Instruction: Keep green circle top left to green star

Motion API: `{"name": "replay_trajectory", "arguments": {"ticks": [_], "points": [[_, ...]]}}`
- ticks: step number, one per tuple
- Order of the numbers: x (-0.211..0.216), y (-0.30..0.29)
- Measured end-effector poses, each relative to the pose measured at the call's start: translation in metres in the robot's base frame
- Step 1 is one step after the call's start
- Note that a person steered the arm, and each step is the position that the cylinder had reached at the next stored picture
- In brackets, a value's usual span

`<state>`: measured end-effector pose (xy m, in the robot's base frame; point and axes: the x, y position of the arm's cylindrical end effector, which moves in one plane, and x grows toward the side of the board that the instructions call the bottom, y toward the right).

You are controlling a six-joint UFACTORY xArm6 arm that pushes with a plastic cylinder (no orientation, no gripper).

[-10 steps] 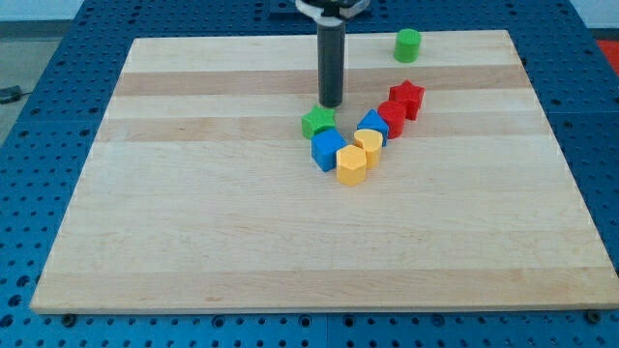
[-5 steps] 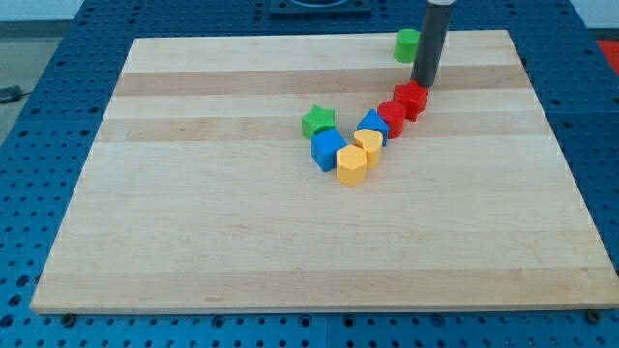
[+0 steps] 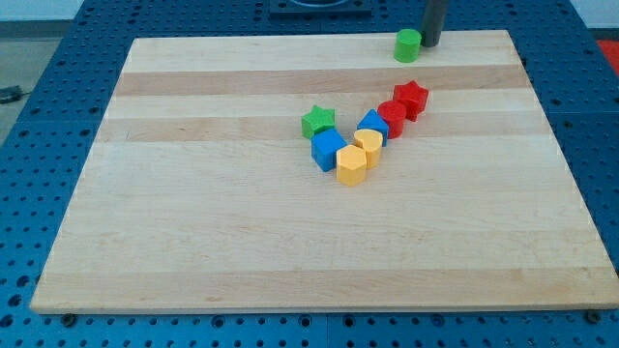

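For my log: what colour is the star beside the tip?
None there; a green circle, camera view.

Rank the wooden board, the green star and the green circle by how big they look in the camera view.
1. Wooden board, far the largest.
2. Green star.
3. Green circle, slightly smaller looking, but it sits farther toward the view's top, so nearness may explain that; treat these two as roughly alike.

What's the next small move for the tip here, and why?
Probably a short push toward the view's left. My tip sits just right of the green circle at the board's top edge, while the green star lies lower and further left. The circle is up-right of the star, so it must cross to the star's left side.
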<state>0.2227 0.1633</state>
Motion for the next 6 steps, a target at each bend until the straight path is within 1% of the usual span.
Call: {"name": "replay_trajectory", "arguments": {"ticks": [1, 6], "points": [[0.012, -0.019], [0.008, -0.097]]}}
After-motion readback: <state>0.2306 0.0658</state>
